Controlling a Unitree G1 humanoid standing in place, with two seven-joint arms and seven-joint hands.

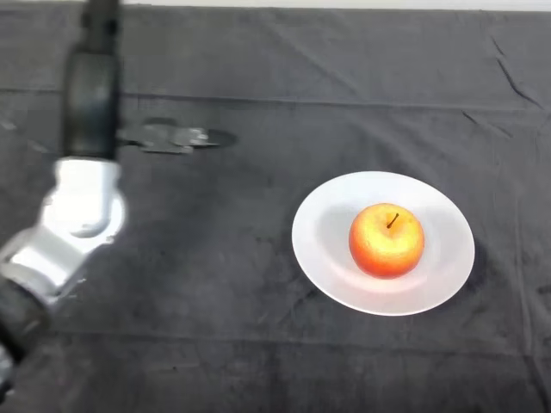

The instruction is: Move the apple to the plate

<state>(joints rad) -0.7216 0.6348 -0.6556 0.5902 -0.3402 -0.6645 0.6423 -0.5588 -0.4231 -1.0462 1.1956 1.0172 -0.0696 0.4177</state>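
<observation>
The cloth (258, 344) over the bench looks matt, dark and soft, creased in long folds; the plate (448, 275) at right of centre is smooth, white and faintly glossy. The apple (386, 240) has smooth, slightly shiny skin; the arm (82, 211) at left shows silver-grey metal and black casing.

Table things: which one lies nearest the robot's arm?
The white plate. The apple sits on the white plate, far off to the right.

1. A dark cloth (215, 327), creased in long folds, covers the whole worktop
2. The arm's small grey metallic gripper is over it at upper left
</observation>
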